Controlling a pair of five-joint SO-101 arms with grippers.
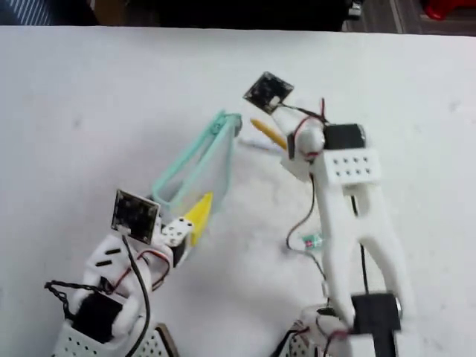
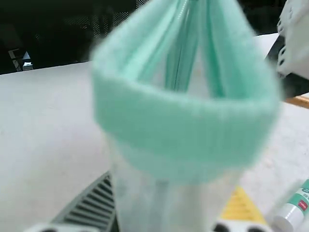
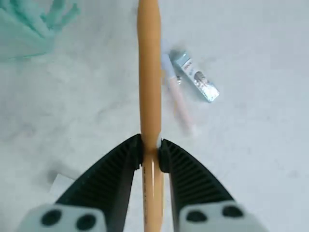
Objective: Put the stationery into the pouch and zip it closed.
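Right fingers (image 3: 111, 179) clamp pencil (image 3: 148, 72), long axis pointing toward pouch (image 1: 201, 167) | left fingers (image 2: 91, 208) grip pouch edge

White arms (image 1: 349, 216), black motors (image 1: 343, 137), red cables (image 1: 295, 134), ribbed tool fingers (image 3: 113, 171)

White table with a dark strip along its far edge.
The white table (image 1: 89, 111) lies flat beneath the jaws of the left gripper (image 1: 195, 217) and the right gripper (image 3: 150, 145), its surface faintly mottled. Well ahead of both sets of jaws, its far edge meets a dark strip (image 1: 223, 13). In that strip, far ahead and to the right of the right gripper's jaws, sits a red object (image 1: 450, 7). Far ahead and to the left of the left gripper's jaws shows a blue-striped patch (image 1: 30, 11).
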